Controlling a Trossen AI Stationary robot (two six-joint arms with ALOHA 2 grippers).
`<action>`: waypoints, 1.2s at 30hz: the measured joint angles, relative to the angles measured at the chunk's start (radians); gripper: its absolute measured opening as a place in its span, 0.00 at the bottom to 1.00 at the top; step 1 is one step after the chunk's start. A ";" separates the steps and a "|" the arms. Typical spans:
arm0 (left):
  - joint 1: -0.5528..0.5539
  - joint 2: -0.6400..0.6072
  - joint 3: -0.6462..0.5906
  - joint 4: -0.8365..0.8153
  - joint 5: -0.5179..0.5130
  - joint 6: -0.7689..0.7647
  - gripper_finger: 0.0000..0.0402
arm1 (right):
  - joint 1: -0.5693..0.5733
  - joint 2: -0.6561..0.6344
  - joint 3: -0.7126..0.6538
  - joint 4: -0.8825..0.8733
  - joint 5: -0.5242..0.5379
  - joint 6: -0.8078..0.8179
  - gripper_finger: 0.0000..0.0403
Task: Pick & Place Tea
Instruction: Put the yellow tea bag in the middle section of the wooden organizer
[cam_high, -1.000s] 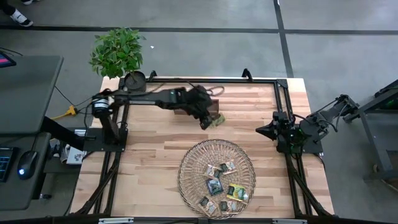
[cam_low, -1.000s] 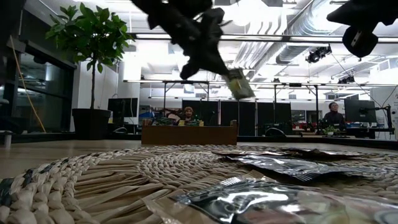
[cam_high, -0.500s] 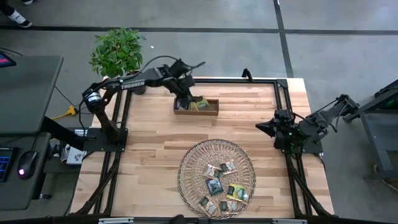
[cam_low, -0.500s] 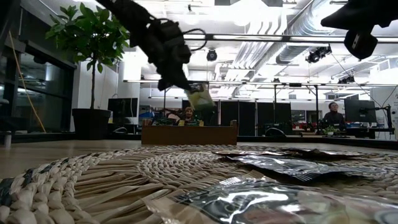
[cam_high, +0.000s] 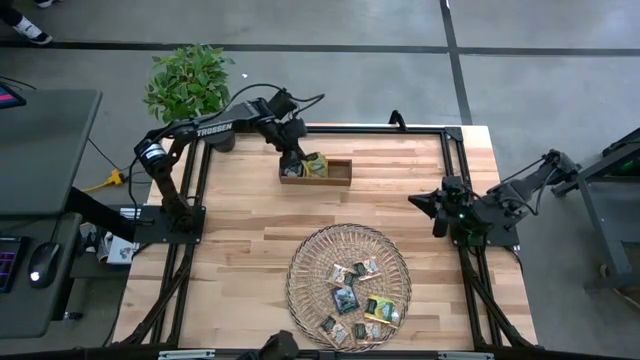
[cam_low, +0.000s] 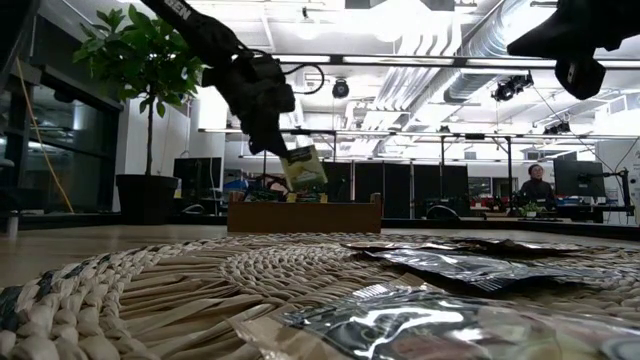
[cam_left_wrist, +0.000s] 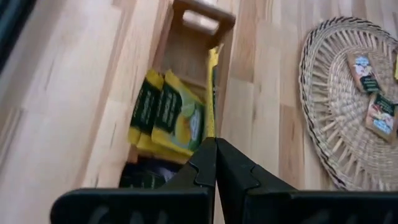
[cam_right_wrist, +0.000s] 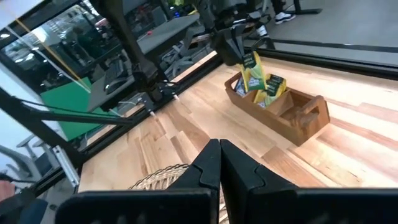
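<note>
Yellow sachet (cam_left_wrist: 211, 93) seen edge-on in left claw (cam_left_wrist: 216, 144); label unreadable.

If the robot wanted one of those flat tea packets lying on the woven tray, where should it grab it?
Probably by one edge, coming straight down from above. Each tea sachet lies flat on the woven tray, so only its thin rim offers the fingers a pinch. Those lying apart from their neighbours look easiest.

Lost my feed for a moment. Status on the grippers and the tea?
Left gripper shut on a yellow sachet, above the wooden box. Right gripper shut, parked at table's right edge. More sachets on the woven tray. Nothing in the way.
</note>
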 joint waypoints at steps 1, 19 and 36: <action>0.000 0.007 0.001 0.011 0.001 0.009 0.00 | 0.000 0.006 0.000 0.000 0.006 0.005 0.00; -0.002 0.061 0.001 0.033 -0.062 0.050 0.00 | -0.038 0.084 0.000 -0.006 0.012 0.095 0.00; -0.041 0.078 0.001 0.051 -0.150 0.093 0.01 | -0.145 0.088 0.000 -0.005 -0.053 0.101 0.00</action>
